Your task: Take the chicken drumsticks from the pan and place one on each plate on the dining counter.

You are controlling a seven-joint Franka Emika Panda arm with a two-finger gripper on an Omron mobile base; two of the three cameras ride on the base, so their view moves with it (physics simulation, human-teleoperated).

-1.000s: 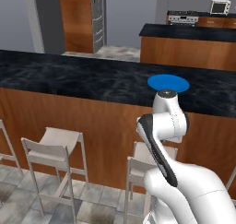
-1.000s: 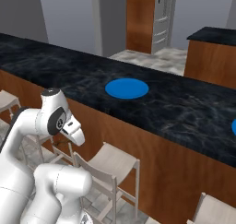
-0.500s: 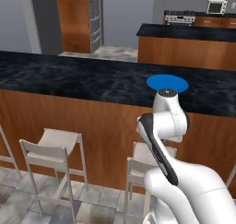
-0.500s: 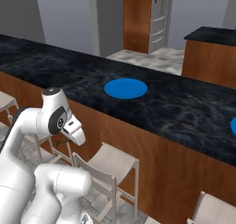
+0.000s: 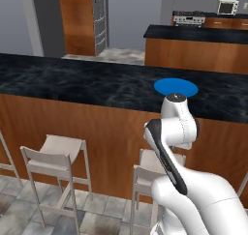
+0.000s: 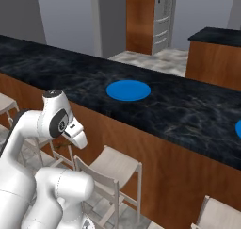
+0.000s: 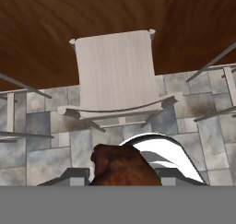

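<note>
My gripper (image 7: 120, 175) is shut on one of the chicken drumsticks (image 7: 123, 165), an orange-brown lump between the fingertips, held low over the tiled floor and a stool. The dining counter (image 5: 72, 79) (image 6: 188, 112) with its black marbled top stretches across in front of the arm. A blue plate (image 5: 176, 88) (image 6: 128, 90) lies on it just beyond the arm's upper joint. The second plate (image 6: 238, 129) peeks in at the right edge. The pan is out of view.
Pale wooden stools (image 5: 58, 152) (image 6: 113, 169) (image 7: 115, 71) stand against the counter's reddish wood front, directly under and beside the arm. Behind the bar is a further dark-topped counter (image 5: 193, 33) and tall wood cabinets (image 5: 77, 19).
The base views have shifted only very slightly. The arm keeps the same folded pose.
</note>
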